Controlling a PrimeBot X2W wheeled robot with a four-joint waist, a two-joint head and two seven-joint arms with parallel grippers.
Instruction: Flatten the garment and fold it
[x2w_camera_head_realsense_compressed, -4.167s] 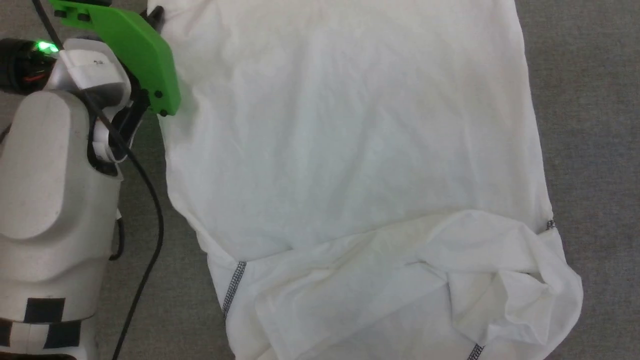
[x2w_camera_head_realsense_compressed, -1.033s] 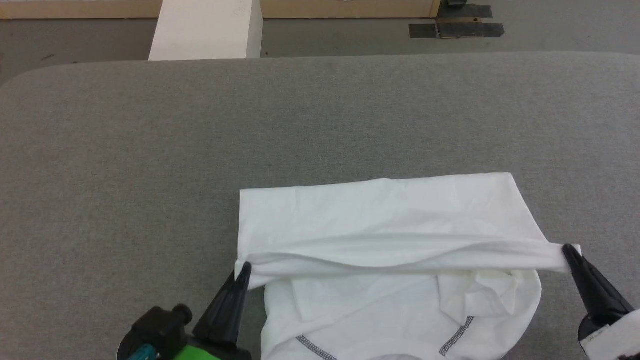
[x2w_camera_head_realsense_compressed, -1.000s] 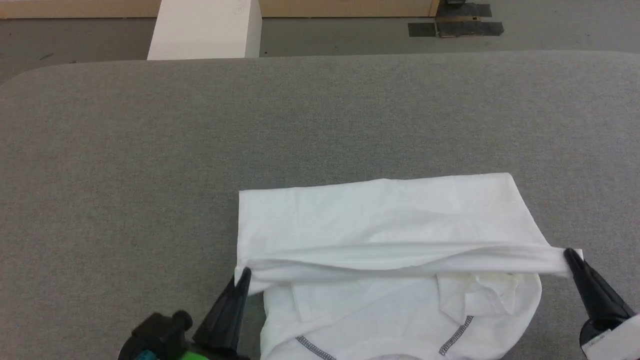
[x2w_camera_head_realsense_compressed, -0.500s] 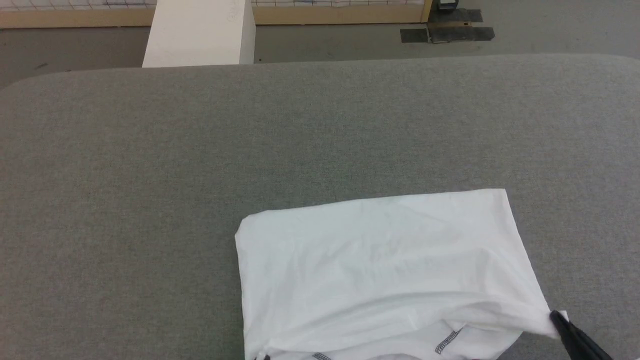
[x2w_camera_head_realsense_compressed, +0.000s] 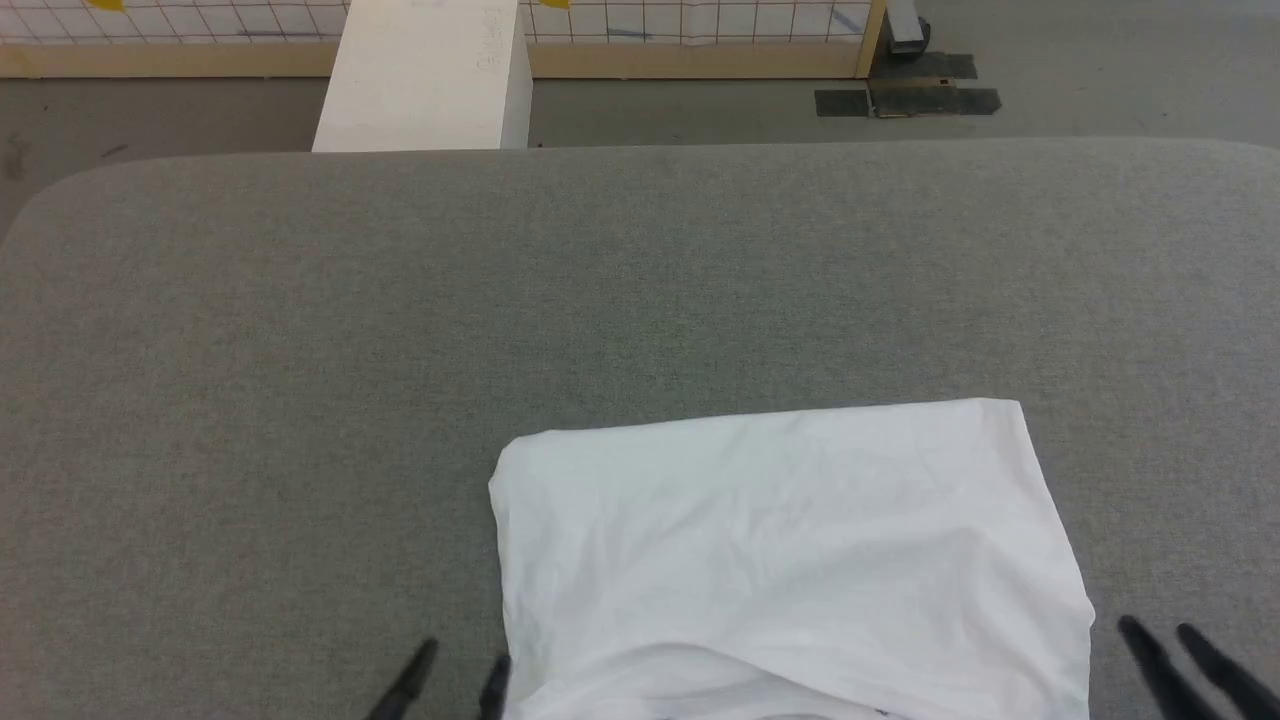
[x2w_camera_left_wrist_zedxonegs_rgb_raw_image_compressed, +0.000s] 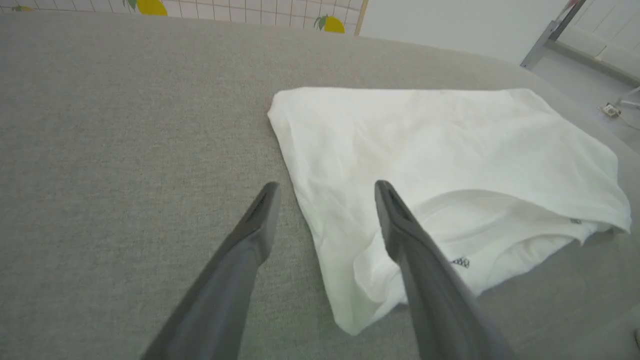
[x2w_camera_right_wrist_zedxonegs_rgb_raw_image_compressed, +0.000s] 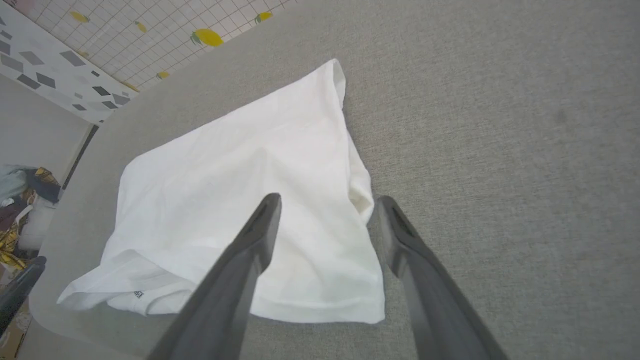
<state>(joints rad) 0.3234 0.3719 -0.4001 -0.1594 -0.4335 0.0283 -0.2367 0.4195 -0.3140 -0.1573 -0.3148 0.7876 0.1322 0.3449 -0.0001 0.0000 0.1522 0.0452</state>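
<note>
I have let go: the edge I was pulling toward me a second ago now lies down, and the garment (x2w_camera_head_realsense_compressed: 780, 540) rests folded over itself on the grey surface (x2w_camera_head_realsense_compressed: 400, 300). My left hand (x2w_camera_head_realsense_compressed: 455, 682) is at the garment's near left corner, fingers spread apart and holding nothing. My right hand (x2w_camera_head_realsense_compressed: 1168, 648) is just beside the garment's near right corner, likewise spread wide and empty. The top layer is fairly smooth; at the garment's near edge a lower layer with grey stitching (x2w_camera_left_wrist_zedxonegs_rgb_raw_image_compressed: 460, 261) peeks out. A white box (x2w_camera_head_realsense_compressed: 420, 80) stands well beyond the garment's far side.
</note>
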